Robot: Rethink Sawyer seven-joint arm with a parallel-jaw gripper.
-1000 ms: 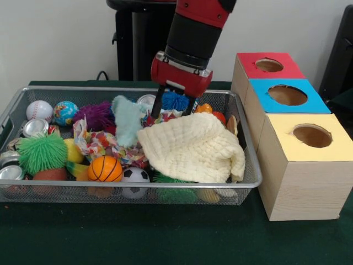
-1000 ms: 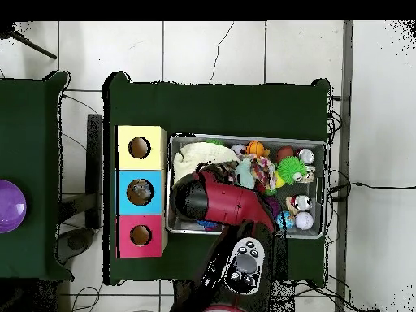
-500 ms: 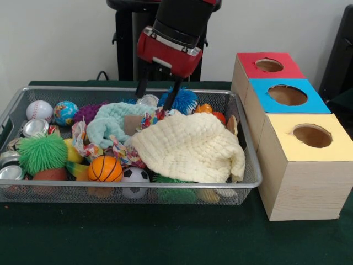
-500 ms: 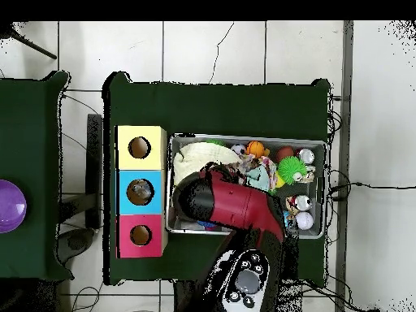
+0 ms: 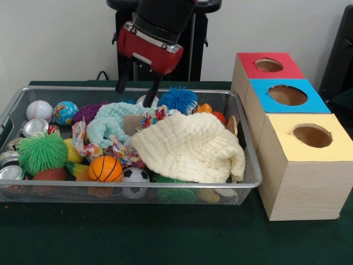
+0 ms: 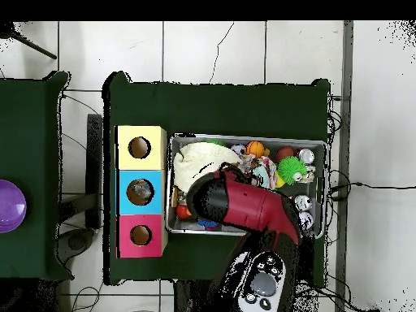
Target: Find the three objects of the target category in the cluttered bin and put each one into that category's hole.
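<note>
Your gripper [image 5: 135,87] is hanging wide and empty; mint cloth [image 5: 113,122] is lying just below it in the bin [image 5: 247,144].

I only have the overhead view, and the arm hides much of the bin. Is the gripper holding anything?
Observer: No. The gripper is open and empty, above the middle of the bin.
Operator: What is nearest its tips?
Observer: A mint cloth, just below them.
Operator: Anything buried on the boxes' side?
Observer: A cream cloth lies over a green spiky toy.
</note>
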